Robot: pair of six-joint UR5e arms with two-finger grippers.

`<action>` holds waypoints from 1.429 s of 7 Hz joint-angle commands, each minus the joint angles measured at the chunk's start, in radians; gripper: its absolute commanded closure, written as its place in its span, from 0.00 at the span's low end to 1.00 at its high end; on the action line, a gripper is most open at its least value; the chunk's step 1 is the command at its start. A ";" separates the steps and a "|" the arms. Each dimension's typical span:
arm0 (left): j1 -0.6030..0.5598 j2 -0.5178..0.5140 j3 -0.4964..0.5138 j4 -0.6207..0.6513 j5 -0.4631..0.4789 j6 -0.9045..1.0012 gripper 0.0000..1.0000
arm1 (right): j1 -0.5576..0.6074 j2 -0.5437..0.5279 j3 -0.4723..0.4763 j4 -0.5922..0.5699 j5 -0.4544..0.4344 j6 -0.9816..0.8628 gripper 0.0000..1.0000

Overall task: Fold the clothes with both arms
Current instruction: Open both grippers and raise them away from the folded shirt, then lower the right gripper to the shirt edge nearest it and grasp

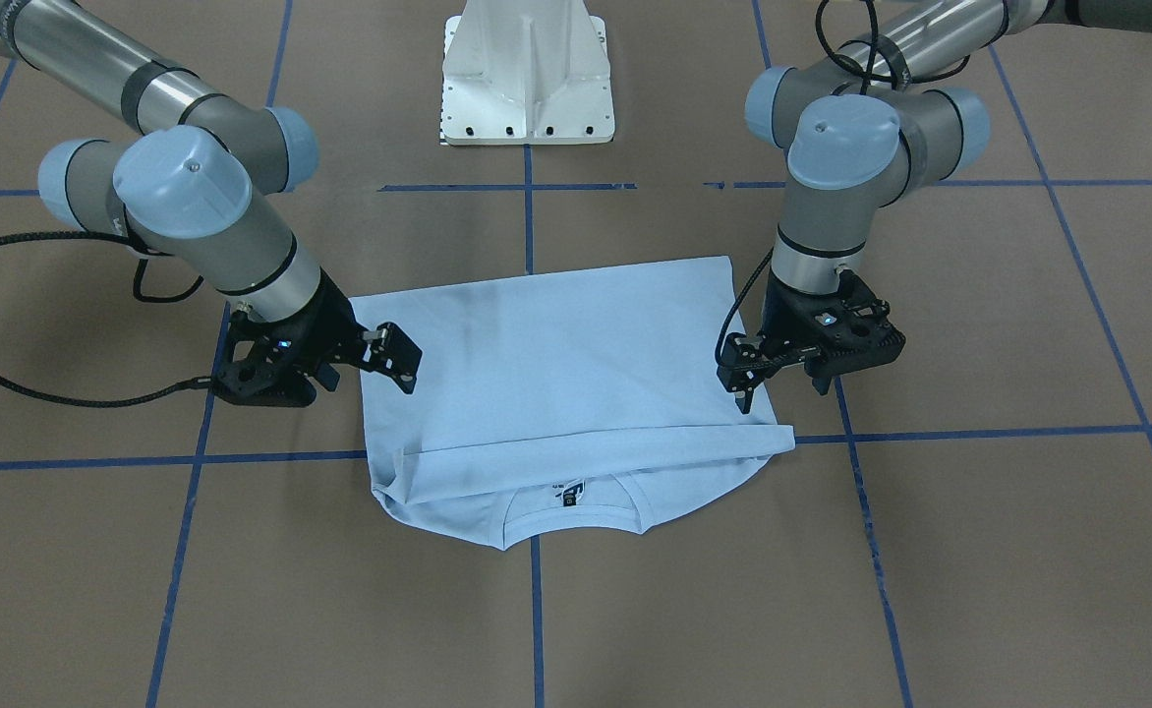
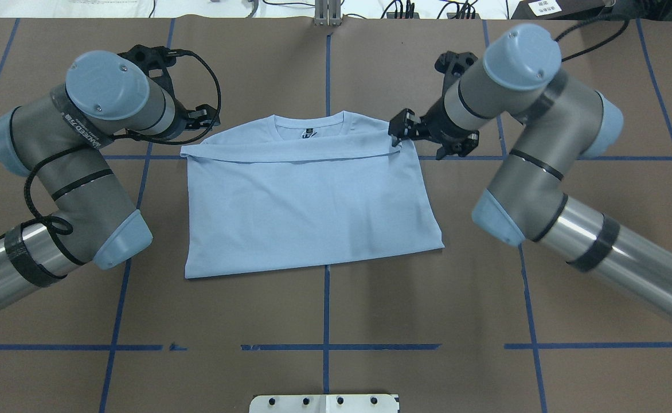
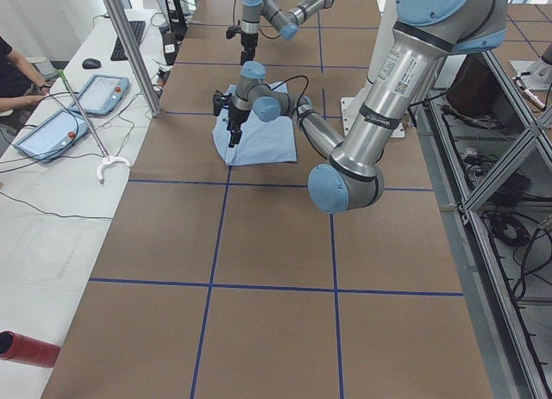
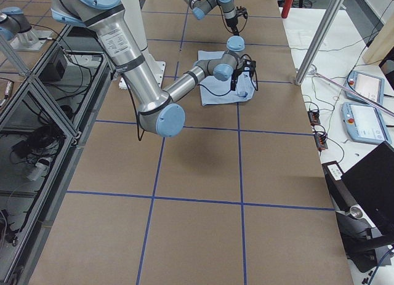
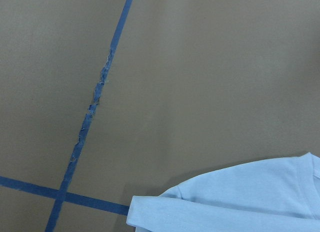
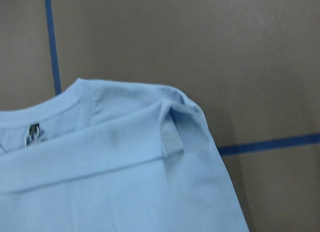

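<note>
The light blue T-shirt lies flat on the brown table, its lower part folded up to a straight edge just short of the collar with its black label. My left gripper hovers open at the shirt's edge beside that fold, holding nothing. At the opposite edge my right gripper is open too, one finger over the cloth. The right gripper sits by the shoulder corner in the overhead view. The wrist views show only the shirt and the taped table, and no fingers.
The white pedestal base stands behind the shirt on the robot's side. Blue tape lines grid the table. In the exterior left view a person's arm and tablets are on a side bench, with a red cylinder near it.
</note>
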 commanded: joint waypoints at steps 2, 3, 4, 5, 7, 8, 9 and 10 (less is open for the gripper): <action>0.007 0.036 -0.122 0.011 0.001 -0.029 0.00 | -0.181 -0.251 0.203 -0.002 -0.124 0.003 0.00; 0.011 0.032 -0.136 0.043 0.002 -0.032 0.00 | -0.196 -0.262 0.200 -0.002 -0.129 0.003 0.00; 0.011 0.033 -0.148 0.046 0.005 -0.032 0.00 | -0.221 -0.250 0.191 -0.003 -0.136 0.001 0.00; 0.011 0.037 -0.147 0.048 0.007 -0.032 0.00 | -0.232 -0.231 0.176 -0.008 -0.171 -0.003 0.01; 0.011 0.035 -0.148 0.048 0.007 -0.032 0.00 | -0.244 -0.198 0.127 -0.008 -0.199 -0.003 0.01; 0.011 0.037 -0.148 0.048 0.007 -0.032 0.00 | -0.244 -0.193 0.111 -0.004 -0.222 -0.008 0.05; 0.011 0.037 -0.148 0.048 0.007 -0.032 0.00 | -0.246 -0.191 0.105 -0.002 -0.222 -0.008 0.20; 0.011 0.037 -0.147 0.048 0.008 -0.032 0.00 | -0.244 -0.191 0.099 0.000 -0.221 -0.012 0.50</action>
